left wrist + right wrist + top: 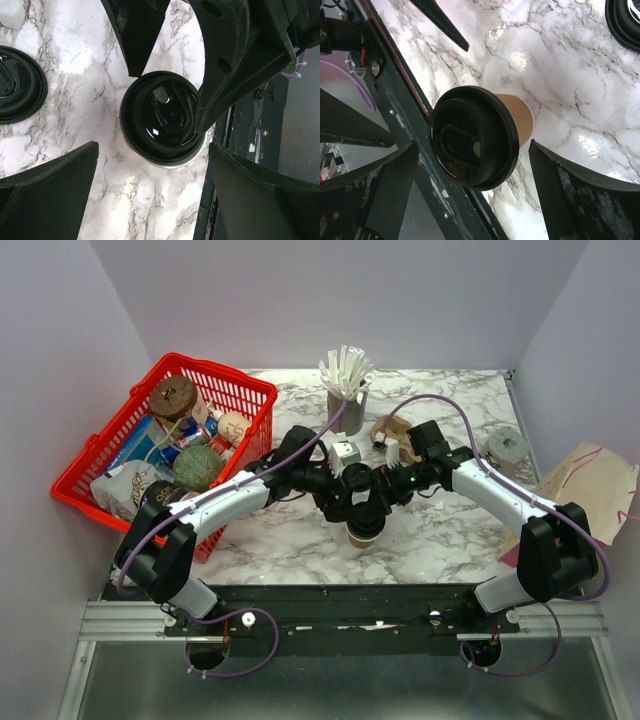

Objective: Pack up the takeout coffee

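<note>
The takeout coffee is a tan paper cup with its black lid on, standing upright near the table's front edge. Both arms meet above it. My right gripper is open, one finger on each side of the lidded cup, with a gap showing on both sides. My left gripper is also open and holds nothing; the lid lies just beyond its fingertips. In the top view the left gripper and right gripper crowd over the cup and hide most of it.
A second black lid lies flat on the marble. A red basket of groceries sits at the left. Behind the arms are a grey cup of white sticks and a brown pulp carrier. A tan bag lies at the right.
</note>
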{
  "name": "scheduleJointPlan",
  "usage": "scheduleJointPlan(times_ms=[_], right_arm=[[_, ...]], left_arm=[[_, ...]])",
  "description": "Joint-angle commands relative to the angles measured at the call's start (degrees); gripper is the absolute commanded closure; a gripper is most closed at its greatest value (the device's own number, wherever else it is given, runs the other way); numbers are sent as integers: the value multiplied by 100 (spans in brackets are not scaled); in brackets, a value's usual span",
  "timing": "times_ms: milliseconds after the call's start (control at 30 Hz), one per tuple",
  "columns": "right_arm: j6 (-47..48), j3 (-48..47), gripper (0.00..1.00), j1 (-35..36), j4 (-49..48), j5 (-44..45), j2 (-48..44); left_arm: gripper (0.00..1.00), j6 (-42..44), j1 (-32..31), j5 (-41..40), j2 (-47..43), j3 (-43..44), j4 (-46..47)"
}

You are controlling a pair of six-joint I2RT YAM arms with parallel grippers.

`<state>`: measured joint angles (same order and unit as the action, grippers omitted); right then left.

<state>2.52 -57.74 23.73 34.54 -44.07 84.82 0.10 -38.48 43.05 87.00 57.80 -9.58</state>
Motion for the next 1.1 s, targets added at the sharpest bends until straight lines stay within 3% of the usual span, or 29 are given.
scheduleJointPlan(times_ms=[0, 1067], right_arm=[[-418, 43, 0, 79, -27, 522, -176], [-929, -1, 0, 914, 122, 1840, -475]], left_arm=[[2, 166, 51, -147, -210, -102, -175], [2, 377, 306, -446, -394, -392, -474]])
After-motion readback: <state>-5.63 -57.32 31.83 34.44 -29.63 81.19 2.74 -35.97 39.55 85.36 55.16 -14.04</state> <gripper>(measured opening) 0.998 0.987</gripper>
